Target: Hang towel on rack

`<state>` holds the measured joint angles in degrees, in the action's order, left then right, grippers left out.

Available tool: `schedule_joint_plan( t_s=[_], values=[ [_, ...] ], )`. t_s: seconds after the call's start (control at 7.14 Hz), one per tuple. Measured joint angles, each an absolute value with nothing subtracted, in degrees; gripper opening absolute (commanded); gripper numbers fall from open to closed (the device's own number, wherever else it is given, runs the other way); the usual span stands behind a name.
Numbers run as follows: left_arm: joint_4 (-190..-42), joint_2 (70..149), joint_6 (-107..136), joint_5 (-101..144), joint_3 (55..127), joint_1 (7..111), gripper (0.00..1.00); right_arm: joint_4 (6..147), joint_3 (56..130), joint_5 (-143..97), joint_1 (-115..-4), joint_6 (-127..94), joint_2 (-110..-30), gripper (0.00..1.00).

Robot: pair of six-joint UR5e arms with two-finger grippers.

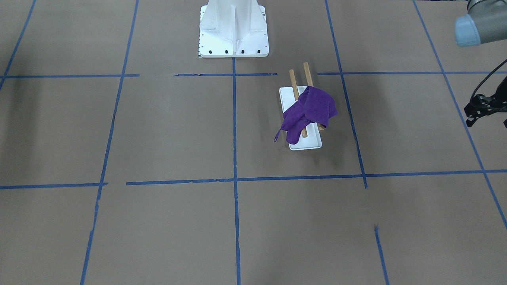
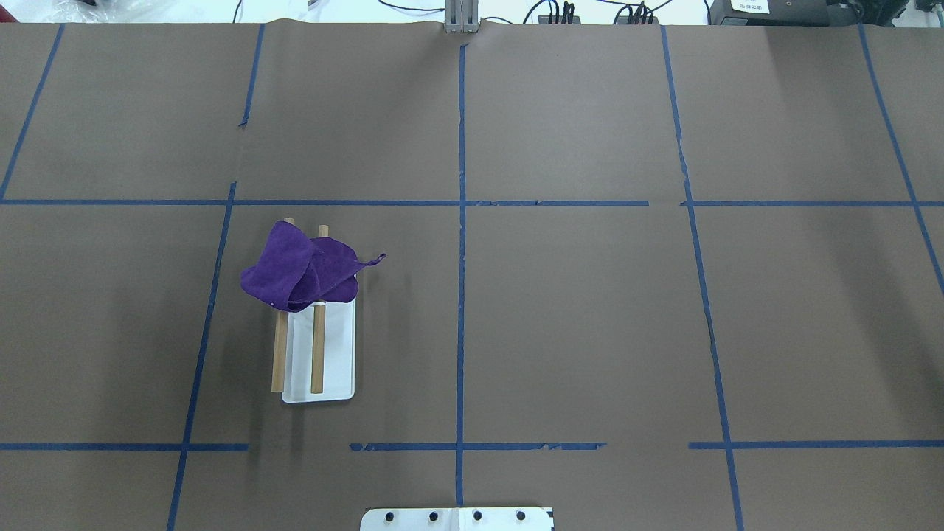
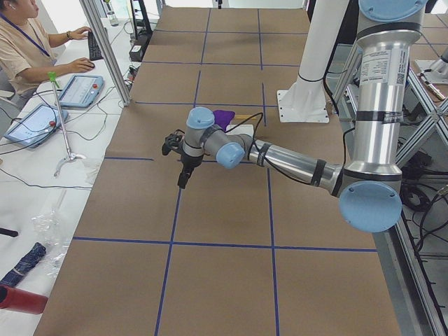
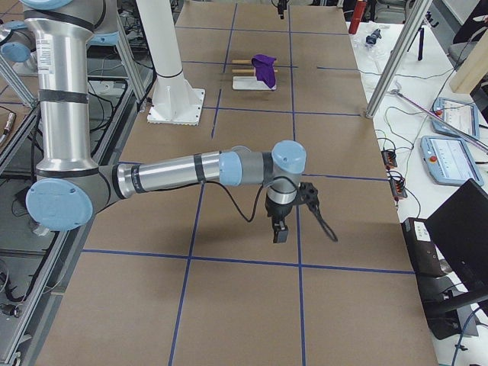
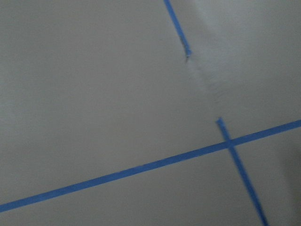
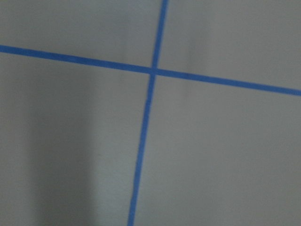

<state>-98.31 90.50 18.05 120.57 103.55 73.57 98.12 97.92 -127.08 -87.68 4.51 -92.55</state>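
The crumpled purple cloth towel [image 2: 299, 271] lies draped over both brown dowels of the small white-trayed rack [image 2: 318, 354] at its far end, in the left half of the brown paper-covered table [image 2: 590, 332]. The left gripper [image 3: 183, 179] and right gripper [image 4: 279, 233] hang over bare paper near opposite edges, and both are wide open.

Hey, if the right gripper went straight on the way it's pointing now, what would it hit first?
The right gripper points straight down, so it would probably meet the bare brown table cover first, near a blue tape crossing. Nothing else shows beneath it.
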Motion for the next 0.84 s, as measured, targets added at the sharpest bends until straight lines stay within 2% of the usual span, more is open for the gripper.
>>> schedule_joint_plan(
  t_s=[0.28, 0.84],
  values=[
    [-91.8, 90.1, 10.4, 122.4, 101.9, 80.4, 1.0, 94.9, 93.6, -128.3, -90.8, 5.0, -94.0, 1.0],
    [-90.0, 85.7, -0.4, 129.5, 101.6, 87.9, 1.0, 92.4, 94.9, -132.8, -91.9, 2.9, -94.1, 1.0]
  ],
)
